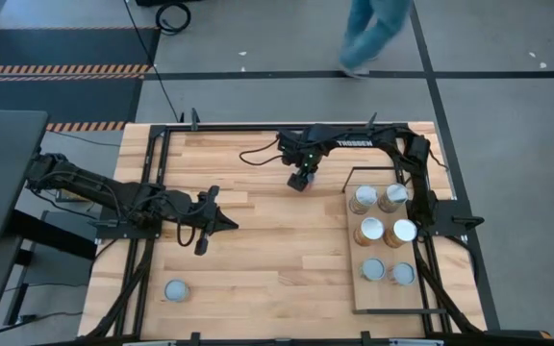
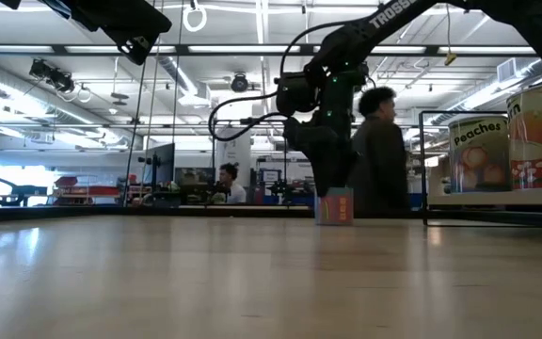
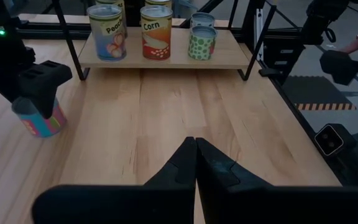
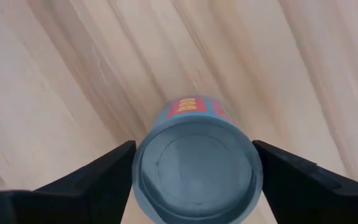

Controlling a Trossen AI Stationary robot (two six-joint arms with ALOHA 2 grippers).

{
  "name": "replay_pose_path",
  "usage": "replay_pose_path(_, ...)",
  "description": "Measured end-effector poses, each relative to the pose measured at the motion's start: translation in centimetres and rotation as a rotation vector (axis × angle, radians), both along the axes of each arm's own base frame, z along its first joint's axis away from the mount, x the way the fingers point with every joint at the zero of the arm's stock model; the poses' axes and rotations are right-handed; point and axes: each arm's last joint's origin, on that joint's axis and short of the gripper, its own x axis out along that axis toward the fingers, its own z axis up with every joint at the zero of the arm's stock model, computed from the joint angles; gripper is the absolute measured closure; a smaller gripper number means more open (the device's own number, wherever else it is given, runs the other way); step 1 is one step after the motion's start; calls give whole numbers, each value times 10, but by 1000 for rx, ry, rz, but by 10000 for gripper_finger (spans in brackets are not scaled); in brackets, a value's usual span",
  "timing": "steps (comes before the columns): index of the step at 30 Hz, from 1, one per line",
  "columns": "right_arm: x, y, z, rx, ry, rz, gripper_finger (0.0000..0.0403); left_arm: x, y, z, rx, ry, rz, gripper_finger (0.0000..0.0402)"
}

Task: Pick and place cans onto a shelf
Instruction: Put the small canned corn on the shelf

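The right gripper [image 1: 301, 180] is sitting right over a small blue-topped can with a pink and blue label [image 4: 196, 165], so from above the can is basically hidden under the arm. In the right wrist view the fingers are spread wide on either side of it, not touching. It's standing upright on the plank-striped wooden worktop [image 1: 258, 259], left of the pale wooden shelf with the thin black wire frame [image 1: 385, 293].

Six cans are sitting on that shelf; the peach-labelled can [image 3: 106, 32] and corn-labelled can [image 3: 156, 32] are readable, the ones behind are mostly blocked.

One lone silvery-topped can [image 1: 175, 289] is standing near the front left corner. The left gripper [image 3: 194, 163] is hanging mid-worktop, fingers pressed together, empty.

A person in jeans [image 1: 371, 34] is walking past, cut off at the top.
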Motion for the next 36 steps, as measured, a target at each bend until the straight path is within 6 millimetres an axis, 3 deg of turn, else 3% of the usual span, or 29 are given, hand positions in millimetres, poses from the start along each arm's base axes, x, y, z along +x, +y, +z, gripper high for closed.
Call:
replay_pose_path(12,3,12,0,-3,10,69,68,0,-1,0,-21,7,-25,390)
replay_pose_path(21,-1,14,-7,10,32,37,83,0,-1,0,-21,8,-24,390)
replay_pose_path(26,-4,20,-1,25,46,-4,98,0,-1,0,-21,8,-24,390)
replay_pose_path(32,-18,46,50,21,-1,-31,109,0,-1,0,-27,9,-22,390)
replay_pose_path(36,-28,71,103,4,-146,-41,106,0,-1,0,-21,7,-24,390)
